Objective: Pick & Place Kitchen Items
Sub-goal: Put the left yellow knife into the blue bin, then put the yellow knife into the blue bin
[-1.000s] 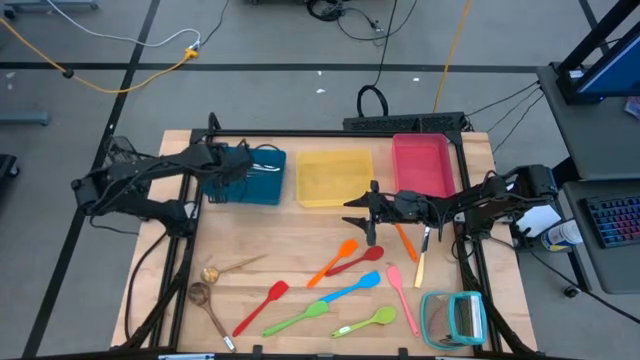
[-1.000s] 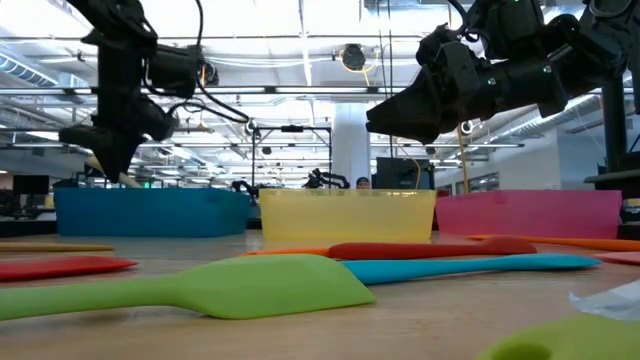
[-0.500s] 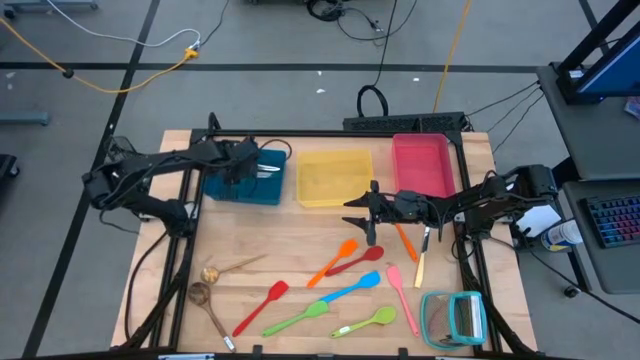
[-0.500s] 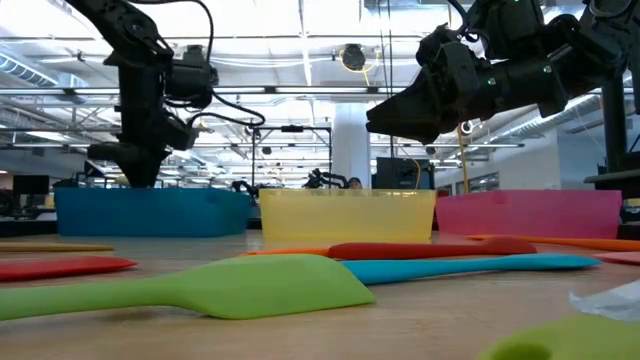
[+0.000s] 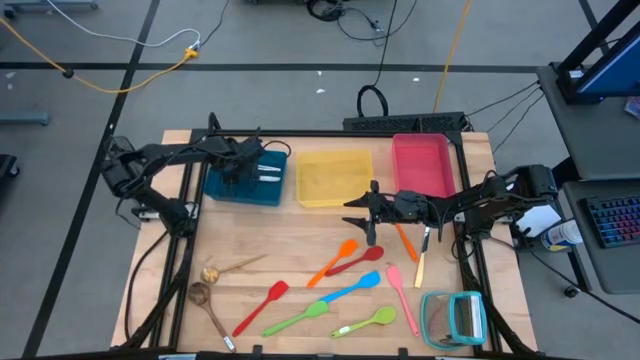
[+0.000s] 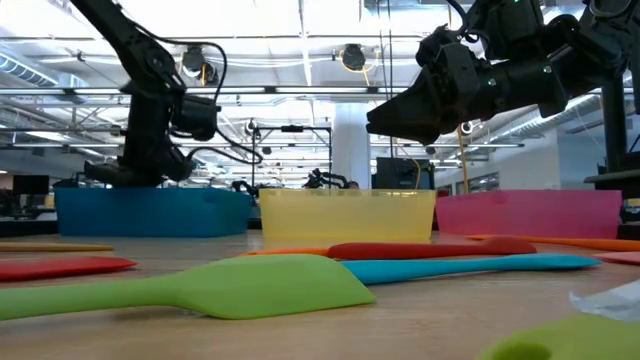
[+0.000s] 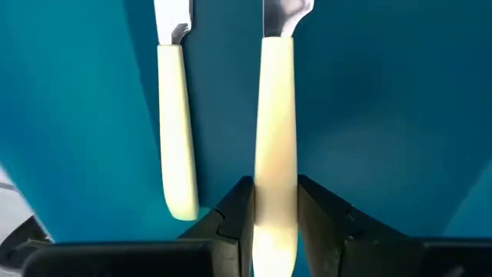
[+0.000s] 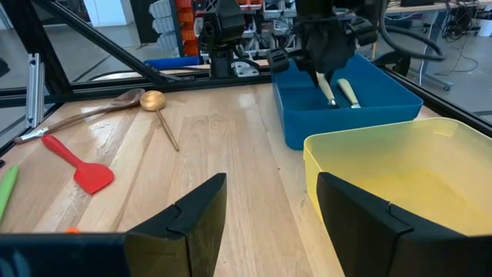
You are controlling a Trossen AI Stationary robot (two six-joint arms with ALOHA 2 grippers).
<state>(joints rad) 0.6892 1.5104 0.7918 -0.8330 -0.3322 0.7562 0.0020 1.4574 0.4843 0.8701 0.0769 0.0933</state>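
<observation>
1. In the left wrist view, the two pale cream-handled cutlery pieces [image 7: 176,131] [image 7: 275,138] run off the frame's top edge, so their working ends cannot be told.
2. In the high view, the left gripper [image 5: 243,168] covers part of the blue rectangular tray [image 5: 222,190]; the cutlery inside it is too small to identify.
3. In the low view, the lime-green silicone spatula [image 6: 200,287] is cut off at the left edge, and a blurred green shape [image 6: 570,340] at lower right is unidentifiable.
4. In the low view, the tray walls hide all tray contents.
</observation>
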